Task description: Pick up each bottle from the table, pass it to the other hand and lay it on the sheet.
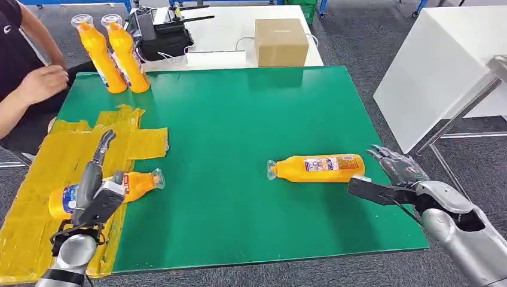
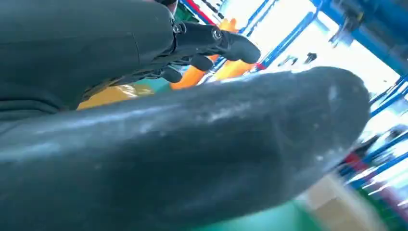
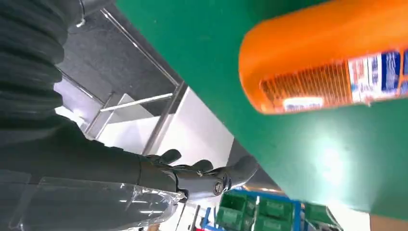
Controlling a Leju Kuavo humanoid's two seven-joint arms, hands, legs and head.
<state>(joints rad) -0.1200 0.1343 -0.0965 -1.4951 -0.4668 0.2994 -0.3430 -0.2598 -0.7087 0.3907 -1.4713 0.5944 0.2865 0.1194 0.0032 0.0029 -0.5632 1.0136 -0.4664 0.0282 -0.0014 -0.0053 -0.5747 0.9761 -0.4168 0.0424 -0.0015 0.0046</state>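
The right hand [image 1: 388, 173] is spread, holding nothing, just beside the base of the orange plastic bottle [image 1: 317, 168] lying on the green counter [image 1: 239, 179]; a nudge could roll it away. The left hand [image 1: 98, 185], released, hovers over another orange bottle [image 1: 140, 182] laid on the yellow sheet [image 1: 36, 197].

Place: we judged it a lab or workshop test bay.
Work surface: a green mat [image 1: 251, 149] covered the table we looked down on.
Beyond the mat: we saw a cardboard box [image 1: 281, 40] and black electronics [image 1: 161, 33].
Right of the mat: a white bench [image 1: 442, 66] stood on grey carpet.
Farther off: we noticed blue frames [image 2: 380, 29] and green crates [image 3: 260, 211].
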